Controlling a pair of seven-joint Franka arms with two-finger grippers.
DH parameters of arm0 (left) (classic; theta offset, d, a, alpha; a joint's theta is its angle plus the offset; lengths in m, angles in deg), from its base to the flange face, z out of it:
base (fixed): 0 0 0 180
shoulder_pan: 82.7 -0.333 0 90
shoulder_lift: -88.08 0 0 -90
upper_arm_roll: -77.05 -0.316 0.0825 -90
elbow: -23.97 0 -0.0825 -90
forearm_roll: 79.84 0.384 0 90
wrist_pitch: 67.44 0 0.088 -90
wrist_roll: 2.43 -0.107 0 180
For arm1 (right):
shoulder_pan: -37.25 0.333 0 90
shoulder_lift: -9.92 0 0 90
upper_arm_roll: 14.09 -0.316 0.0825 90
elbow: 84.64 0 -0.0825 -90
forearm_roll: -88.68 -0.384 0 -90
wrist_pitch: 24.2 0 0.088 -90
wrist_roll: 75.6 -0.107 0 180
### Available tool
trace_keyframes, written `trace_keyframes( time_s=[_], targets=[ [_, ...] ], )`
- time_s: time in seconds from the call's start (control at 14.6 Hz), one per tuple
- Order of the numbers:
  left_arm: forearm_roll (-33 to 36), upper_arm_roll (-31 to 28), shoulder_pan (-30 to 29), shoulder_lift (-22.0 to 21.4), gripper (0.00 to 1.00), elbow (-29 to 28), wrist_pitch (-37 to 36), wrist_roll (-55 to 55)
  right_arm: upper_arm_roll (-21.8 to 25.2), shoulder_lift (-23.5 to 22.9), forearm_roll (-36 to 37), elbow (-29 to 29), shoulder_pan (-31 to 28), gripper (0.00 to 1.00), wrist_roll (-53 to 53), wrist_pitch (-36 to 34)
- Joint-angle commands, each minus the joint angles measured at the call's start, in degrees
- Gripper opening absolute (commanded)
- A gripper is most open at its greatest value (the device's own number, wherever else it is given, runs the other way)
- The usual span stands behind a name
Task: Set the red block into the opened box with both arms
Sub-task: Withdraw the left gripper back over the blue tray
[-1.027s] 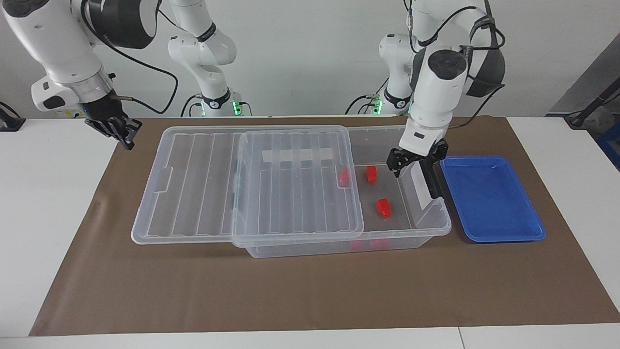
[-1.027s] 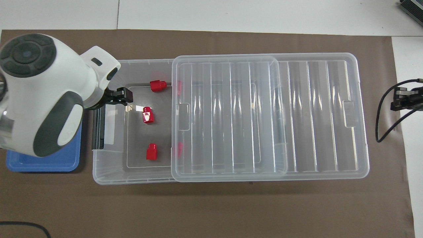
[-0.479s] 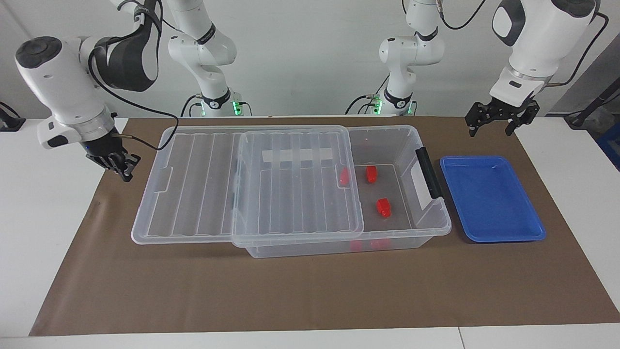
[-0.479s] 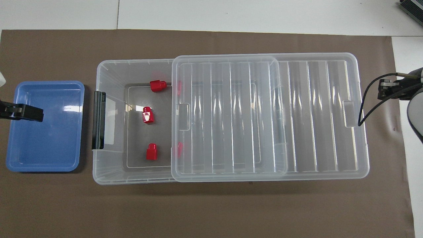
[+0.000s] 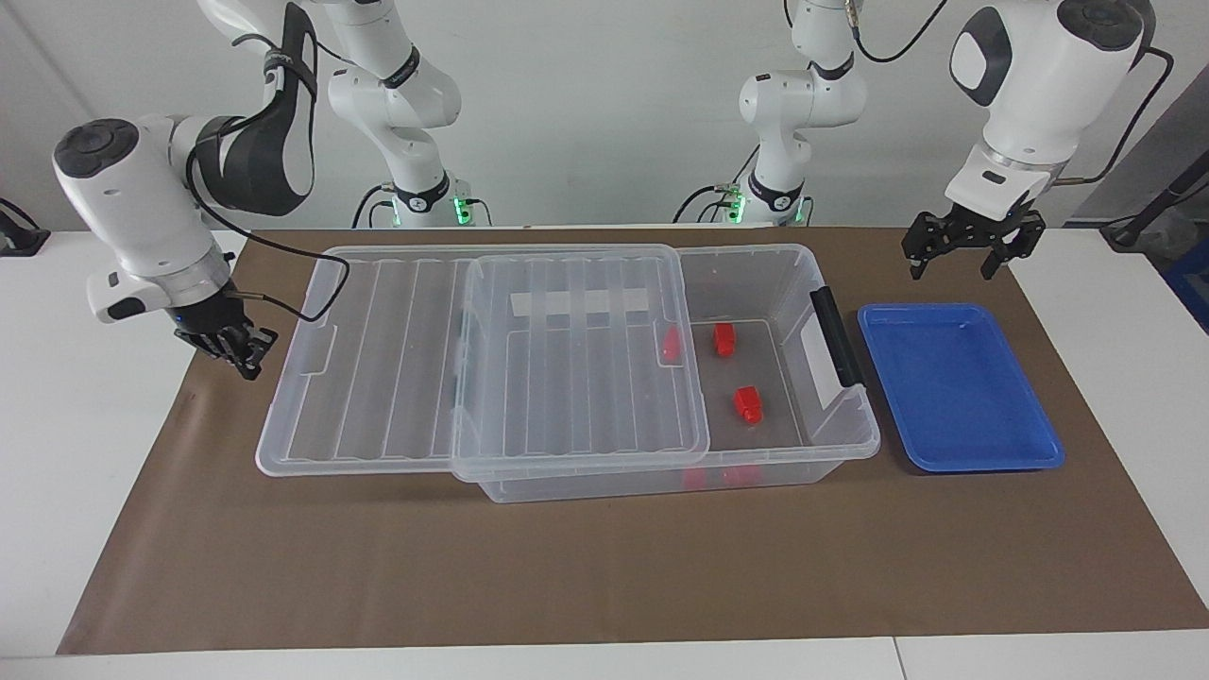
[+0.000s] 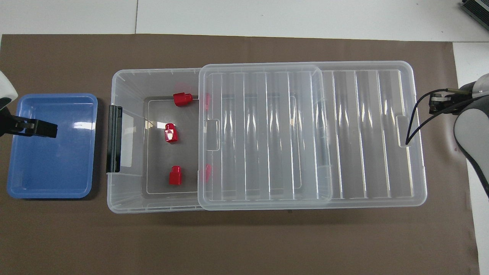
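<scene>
Left pincer (image 5: 963, 247) released, empty, raised over counter beside blue tray (image 5: 959, 389). Red block (image 5: 747, 404) lies in box (image 5: 831, 449), toward right arm's end from it. Right pincer (image 5: 231, 345) clenched, empty, beside slid lid (image 5: 397, 359).

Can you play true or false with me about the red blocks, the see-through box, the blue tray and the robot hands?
1. Three red blocks lie in the open part of the box. True.
2. The blue tray holds a red block. False: nothing lies in it.
3. The lid covers the whole box. False: it is slid aside, so the end by the tray is open.
4. The left gripper has its jaws open and holds nothing. True.
5. The right gripper grips the lid. False: it is shut, beside the lid, holding nothing.
</scene>
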Motion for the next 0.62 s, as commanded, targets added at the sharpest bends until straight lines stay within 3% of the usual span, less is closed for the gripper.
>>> trace_keyframes(
  time_s=[0.0,0.55],
  targets=[
    [0.0,0.3,0.5,-1.7,1.00,-1.7,0.6,-0.7,-0.2,0.5,0.3,1.3,0.3,0.00,1.4,0.7],
    [0.0,0.1,-0.5,-2.0,1.00,-2.8,1.3,-0.8,-0.6,1.0,-0.3,2.2,4.1,0.00,1.8,-0.3]
  ],
)
